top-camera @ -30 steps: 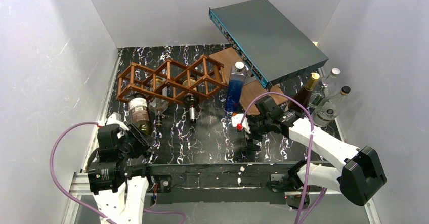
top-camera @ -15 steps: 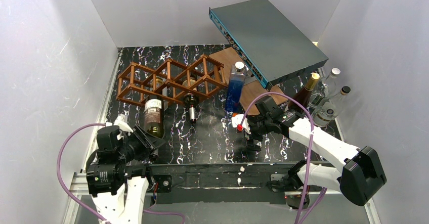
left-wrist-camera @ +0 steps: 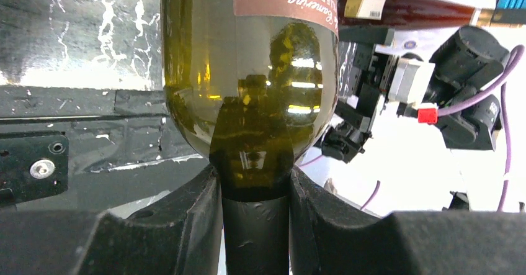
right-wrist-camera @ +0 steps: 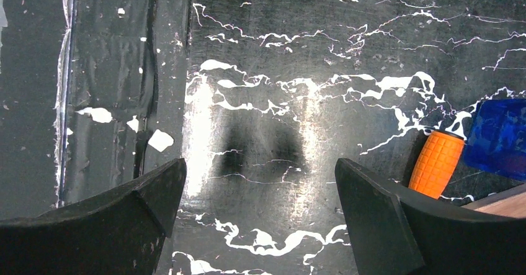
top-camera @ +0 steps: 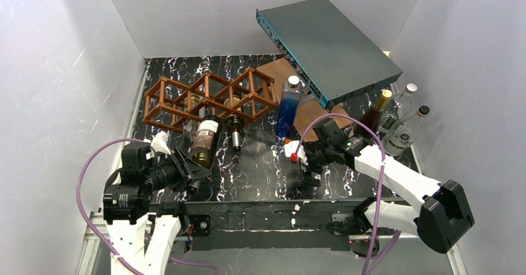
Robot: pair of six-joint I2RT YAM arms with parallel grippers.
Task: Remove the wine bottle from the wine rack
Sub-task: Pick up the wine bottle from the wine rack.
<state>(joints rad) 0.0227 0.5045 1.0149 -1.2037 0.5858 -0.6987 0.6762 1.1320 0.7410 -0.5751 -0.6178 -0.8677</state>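
Note:
The wine bottle (top-camera: 205, 142), dark green glass with a brown label, sticks out from my left gripper (top-camera: 188, 174), which is shut on its neck. In the left wrist view the neck runs between my fingers (left-wrist-camera: 186, 225) and the bottle's shoulder (left-wrist-camera: 248, 70) fills the middle. The bottle's base end lies just in front of the reddish-brown wine rack (top-camera: 186, 95); I cannot tell whether it touches it. Another bottle (top-camera: 234, 131) lies in the rack, neck toward me. My right gripper (top-camera: 304, 163) hangs open over bare tabletop, with nothing between its jaws (right-wrist-camera: 260, 207).
A blue bottle (top-camera: 288, 107) stands beside a wooden board (top-camera: 310, 117). A grey flat box (top-camera: 329, 45) leans over the board. Several bottles (top-camera: 397, 123) stand at the right wall. An orange cylinder (right-wrist-camera: 436, 163) lies close to my right gripper.
My left gripper has swung the wine bottle's base from the left to the right, and the wrist has turned. The right arm has not moved.

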